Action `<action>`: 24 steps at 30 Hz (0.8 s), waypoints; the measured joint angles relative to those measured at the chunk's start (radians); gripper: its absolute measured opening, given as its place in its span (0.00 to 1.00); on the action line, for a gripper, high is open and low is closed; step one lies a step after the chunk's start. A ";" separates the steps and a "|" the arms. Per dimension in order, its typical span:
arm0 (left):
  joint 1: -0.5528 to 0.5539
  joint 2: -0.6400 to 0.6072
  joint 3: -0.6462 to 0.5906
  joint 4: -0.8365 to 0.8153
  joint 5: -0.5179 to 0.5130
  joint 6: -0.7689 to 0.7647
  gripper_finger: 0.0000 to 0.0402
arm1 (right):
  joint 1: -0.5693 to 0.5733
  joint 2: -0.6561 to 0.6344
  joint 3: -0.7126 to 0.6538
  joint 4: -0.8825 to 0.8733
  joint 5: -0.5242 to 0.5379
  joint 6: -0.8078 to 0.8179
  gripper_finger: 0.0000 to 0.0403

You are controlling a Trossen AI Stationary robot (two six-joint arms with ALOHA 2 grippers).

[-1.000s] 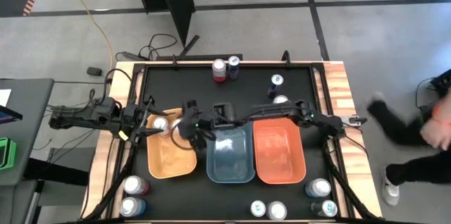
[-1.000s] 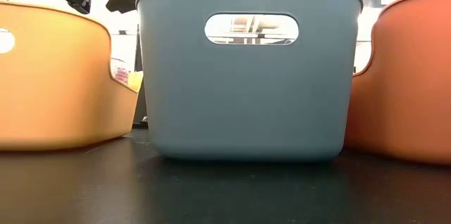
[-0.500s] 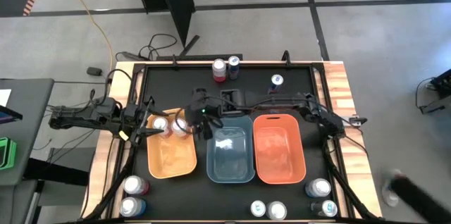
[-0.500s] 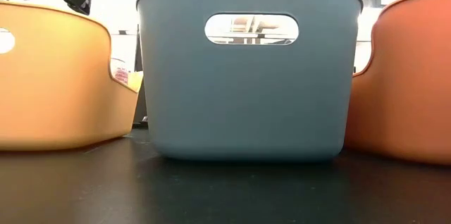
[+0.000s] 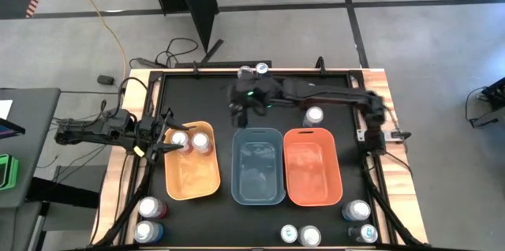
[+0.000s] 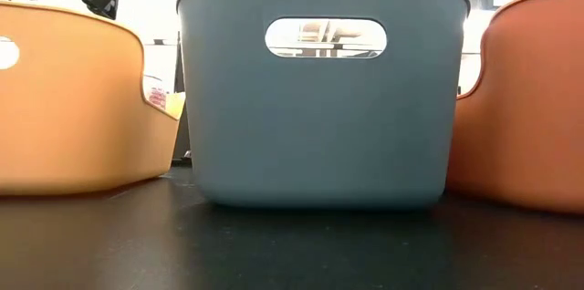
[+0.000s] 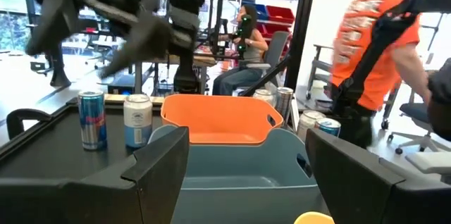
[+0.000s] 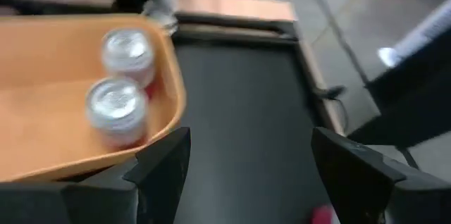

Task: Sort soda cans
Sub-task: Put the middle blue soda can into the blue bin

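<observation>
Two soda cans (image 5: 180, 139) (image 5: 200, 142) stand upright in the yellow-orange bin (image 5: 192, 184); the right wrist view shows both cans (image 8: 127, 51) (image 8: 116, 108). My left gripper (image 5: 162, 142) (image 7: 243, 182) hovers open over that bin's far left corner. My right gripper (image 5: 241, 103) (image 8: 243, 175) is open above the far middle of the table, next to a can (image 5: 261, 69) at the far edge. Another silver-topped can (image 5: 314, 115) stands behind the red-orange bin (image 5: 312, 166). More cans stand near left (image 5: 150, 207) and near right (image 5: 357, 210).
The blue bin (image 5: 257, 178) sits between the other two bins and fills the low view (image 6: 319, 98). Two cans (image 5: 289, 235) (image 5: 310, 236) stand at the near edge. People (image 7: 373, 55) are in the room beyond the table's right side.
My right gripper has pulled back from over the yellow-orange bin and swung toward the far edge of the table. A second can now stands in that bin beside the first. The right arm now crosses the far part of the table.
</observation>
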 joint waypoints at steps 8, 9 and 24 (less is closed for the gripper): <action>0.000 0.000 0.000 0.002 -0.027 -0.007 0.69 | -0.121 -0.335 -0.382 0.040 0.125 0.167 0.77; 0.000 0.000 0.000 0.004 -0.033 -0.007 0.69 | -0.139 -0.368 -0.409 0.027 0.126 0.197 0.77; 0.000 0.000 0.000 0.001 -0.107 -0.005 0.69 | -0.444 -0.462 -0.478 -0.518 0.123 0.389 0.81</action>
